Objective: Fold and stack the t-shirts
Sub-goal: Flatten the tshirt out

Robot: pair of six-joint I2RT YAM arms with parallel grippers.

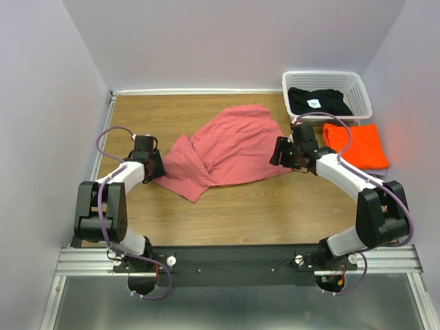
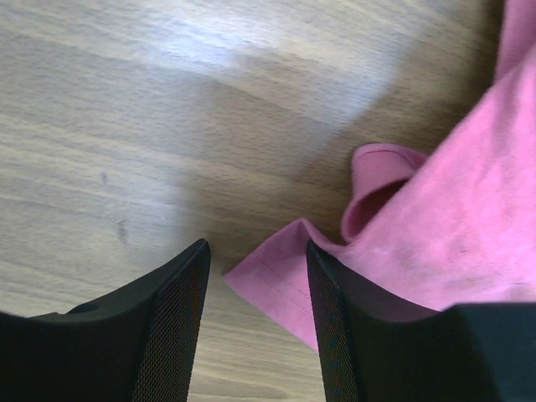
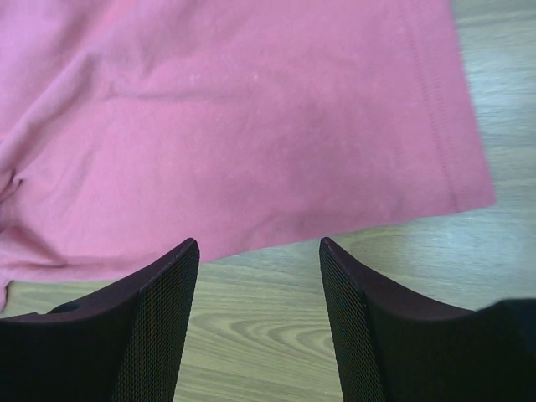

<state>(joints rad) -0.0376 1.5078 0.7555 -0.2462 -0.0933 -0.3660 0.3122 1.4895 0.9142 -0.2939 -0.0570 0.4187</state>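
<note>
Spread-fingered, left gripper (image 2: 258, 280) and right gripper (image 3: 260, 251) flank the dusty pink-red cloth t-shirt (image 1: 230, 148); white lattice basket (image 1: 322, 73) shows only overhead.

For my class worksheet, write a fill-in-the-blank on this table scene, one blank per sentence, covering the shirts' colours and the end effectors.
The far shirt, in the basket, is ____.
The crumpled shirt is ____.
The folded shirt beside the basket is ____.
The left end effector and right end effector are both ____.
Missing words: black; pink; orange; open.
</note>
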